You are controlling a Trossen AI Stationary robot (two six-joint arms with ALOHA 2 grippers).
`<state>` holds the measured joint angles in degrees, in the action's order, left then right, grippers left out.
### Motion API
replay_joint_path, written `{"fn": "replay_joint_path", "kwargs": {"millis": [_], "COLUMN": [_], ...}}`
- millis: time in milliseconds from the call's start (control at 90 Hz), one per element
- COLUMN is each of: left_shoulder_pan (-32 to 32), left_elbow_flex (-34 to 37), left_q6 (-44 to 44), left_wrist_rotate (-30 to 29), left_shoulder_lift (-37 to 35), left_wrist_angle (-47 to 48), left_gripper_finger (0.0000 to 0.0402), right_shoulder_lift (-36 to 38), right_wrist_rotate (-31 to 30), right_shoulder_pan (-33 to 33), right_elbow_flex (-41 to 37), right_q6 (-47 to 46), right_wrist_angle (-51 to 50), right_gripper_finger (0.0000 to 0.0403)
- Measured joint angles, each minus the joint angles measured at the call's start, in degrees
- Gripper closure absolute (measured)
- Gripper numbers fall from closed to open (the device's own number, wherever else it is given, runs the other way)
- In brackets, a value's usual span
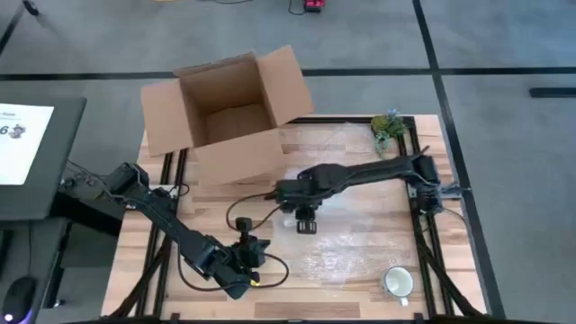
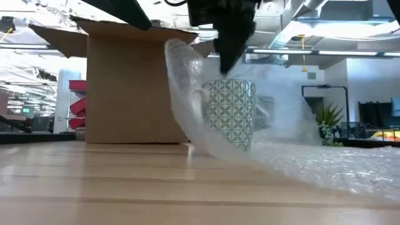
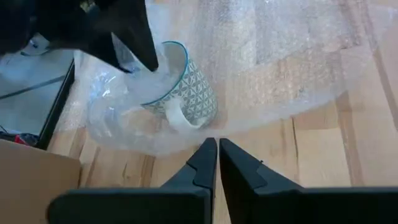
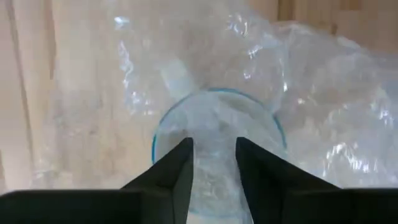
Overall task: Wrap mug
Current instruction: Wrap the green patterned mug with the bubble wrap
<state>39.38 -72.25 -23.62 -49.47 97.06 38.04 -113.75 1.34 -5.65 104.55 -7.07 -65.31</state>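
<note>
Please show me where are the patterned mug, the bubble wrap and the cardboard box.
patterned mug (image 2: 230, 112), low view, on its patterned side wall.
bubble wrap (image 2: 325, 159), low view, on the sheet lying flat on the table.
cardboard box (image 1: 236, 155), high view, on its front outer wall.

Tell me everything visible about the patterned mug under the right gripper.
The patterned mug looks ceramic, with a green-and-white geometric lattice outside, a teal rim, a pale inside and a white handle. It stands upright on the bubble wrap on the wooden table, near the cardboard box. An edge of the wrap is lifted over its mouth and side, with the right gripper open just above the rim.
</note>
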Motion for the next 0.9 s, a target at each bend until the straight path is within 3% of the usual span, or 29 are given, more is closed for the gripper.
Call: {"fn": "replay_joint_path", "kwargs": {"millis": [200, 600, 900], "left_shoulder_pan": [0.0, 0.0, 0.0], "left_elbow_flex": [0.0, 0.0, 0.0], "left_q6": [0.0, -0.2, -0.2], "left_wrist_rotate": [0.1, 1.5, 1.6], "left_shoulder_lift": [0.0, 0.0, 0.0], "left_wrist_angle": [0.0, -0.2, -0.3], "left_gripper_finger": [0.0402, 0.0402, 0.0402], "right_shoulder_lift": [1.5, -10.3, -7.5], "right_wrist_rotate": [0.0, 0.0, 0.5], "right_shoulder_pan": [-0.7, 0.6, 0.5], "right_elbow_flex": [0.0, -2.5, -2.7], "right_q6": [-0.9, 1.4, 1.8], "right_wrist_angle": [2.4, 5.6, 5.5], "right_gripper_finger": [0.0290, 0.0330, 0.0272]}}
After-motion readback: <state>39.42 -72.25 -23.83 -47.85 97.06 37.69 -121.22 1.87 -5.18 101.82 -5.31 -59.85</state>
